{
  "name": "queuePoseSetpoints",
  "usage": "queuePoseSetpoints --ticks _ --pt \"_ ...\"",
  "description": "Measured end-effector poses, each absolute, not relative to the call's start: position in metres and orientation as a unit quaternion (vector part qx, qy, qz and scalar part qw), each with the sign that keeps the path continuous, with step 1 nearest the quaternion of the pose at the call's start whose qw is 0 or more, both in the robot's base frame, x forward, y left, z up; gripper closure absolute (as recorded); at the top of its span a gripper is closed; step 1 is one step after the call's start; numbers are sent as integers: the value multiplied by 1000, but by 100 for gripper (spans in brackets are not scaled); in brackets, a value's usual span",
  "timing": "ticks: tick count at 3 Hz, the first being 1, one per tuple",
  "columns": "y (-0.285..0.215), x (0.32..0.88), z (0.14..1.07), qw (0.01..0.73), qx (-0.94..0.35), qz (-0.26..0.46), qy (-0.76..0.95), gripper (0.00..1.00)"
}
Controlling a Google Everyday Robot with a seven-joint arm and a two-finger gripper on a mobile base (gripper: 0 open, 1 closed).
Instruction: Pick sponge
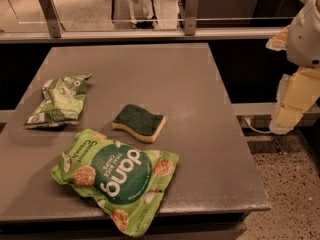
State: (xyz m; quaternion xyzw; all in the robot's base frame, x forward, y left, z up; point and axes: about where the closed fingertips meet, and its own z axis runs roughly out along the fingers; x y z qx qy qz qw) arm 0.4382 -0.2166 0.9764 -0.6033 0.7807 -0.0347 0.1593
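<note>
The sponge [139,122] lies flat near the middle of the grey table [165,74]. It has a dark green scouring top, a pale yellow foam base and wavy edges. Nothing touches it. My gripper [292,104] hangs at the far right of the view, beside the table's right edge and above the floor, well to the right of the sponge. It holds nothing that I can see.
A large green "dang" snack bag [117,176] lies just in front of the sponge and overhangs the table's front edge. A smaller crumpled green bag [59,100] lies to the sponge's left. A rail with metal posts [49,5] runs behind the table. Speckled floor [285,184] is at the right.
</note>
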Motion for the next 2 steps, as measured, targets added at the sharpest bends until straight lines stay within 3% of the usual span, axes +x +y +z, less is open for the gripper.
queuePoseSetpoints --ticks 1,2 --pt "-217 438 976 159 -603 -35 781 0" --pt "-167 461 977 163 -643 -26 748 0"
